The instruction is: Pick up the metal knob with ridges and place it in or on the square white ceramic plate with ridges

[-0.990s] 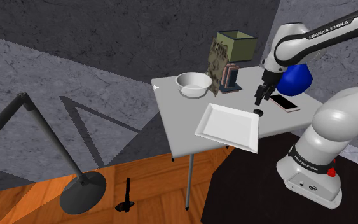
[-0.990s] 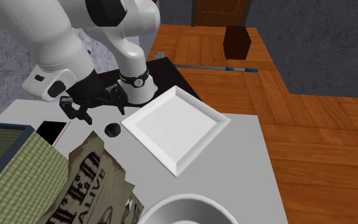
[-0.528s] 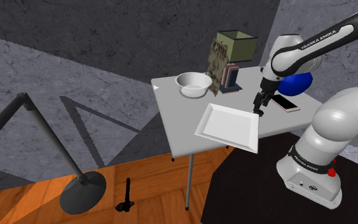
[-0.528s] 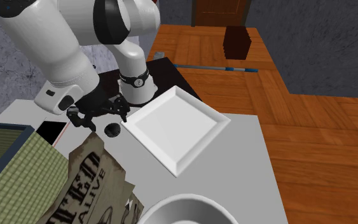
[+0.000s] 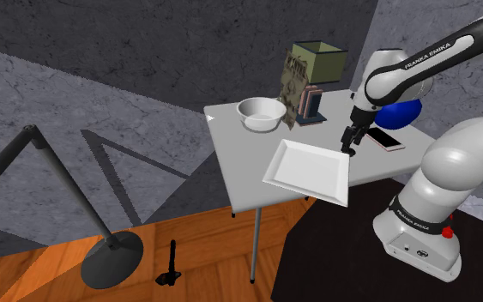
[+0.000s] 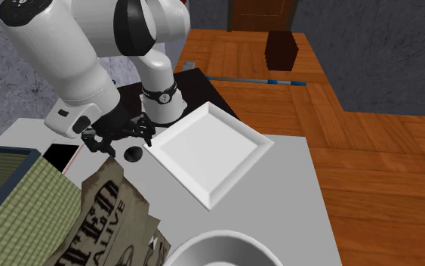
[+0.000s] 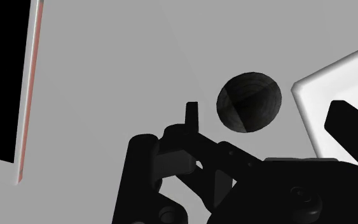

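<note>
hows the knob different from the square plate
The knob is black and round; the plate is white and square. The knob is far smaller than the plate. The knob is a compact solid lump, while the plate is a broad shallow dish with a raised rim. Both rest on the grey table, side by side with a narrow gap between them.

"FRANKA EMIKA" on arm [image 5: 428,58]; "ALIVE" on brown poster [image 6: 105,215] (other txt cut off)
</note>
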`<state>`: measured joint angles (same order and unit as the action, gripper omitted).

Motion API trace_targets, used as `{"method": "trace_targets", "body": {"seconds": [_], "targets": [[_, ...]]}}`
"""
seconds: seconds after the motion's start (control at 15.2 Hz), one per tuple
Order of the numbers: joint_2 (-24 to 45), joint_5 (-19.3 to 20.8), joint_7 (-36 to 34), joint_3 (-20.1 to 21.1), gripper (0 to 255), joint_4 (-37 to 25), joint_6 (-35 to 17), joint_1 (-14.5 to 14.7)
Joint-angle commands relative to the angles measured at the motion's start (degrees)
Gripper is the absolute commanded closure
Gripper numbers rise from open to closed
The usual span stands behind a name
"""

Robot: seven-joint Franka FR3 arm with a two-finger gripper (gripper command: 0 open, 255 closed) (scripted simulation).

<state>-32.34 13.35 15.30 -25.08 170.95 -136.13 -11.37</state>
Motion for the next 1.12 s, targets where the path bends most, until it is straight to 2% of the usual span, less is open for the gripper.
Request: {"method": "trace_targets", "body": {"seconds": [0.0, 0.59, 0.66, 0.79, 0.86, 1.06], "targets": [[0.0, 0.0, 0.0, 0.0, 255, 0.0, 0.0, 0.0], [0.02, 0.01, 0.01, -0.01, 255, -0.01, -0.04, 0.0], [0.02, 0.01, 0.01, -0.01, 0, -0.01, -0.04, 0.0], [14.8, -6.34, -13.53, 4.49, 0, -15.43, 14.43, 2.4], [18.57, -7.67, -16.22, 4.83, 0, -19.36, 18.06, 2.68], [19.65, -7.73, -16.06, 4.51, 0, -17.69, 15.34, 2.79]]}}
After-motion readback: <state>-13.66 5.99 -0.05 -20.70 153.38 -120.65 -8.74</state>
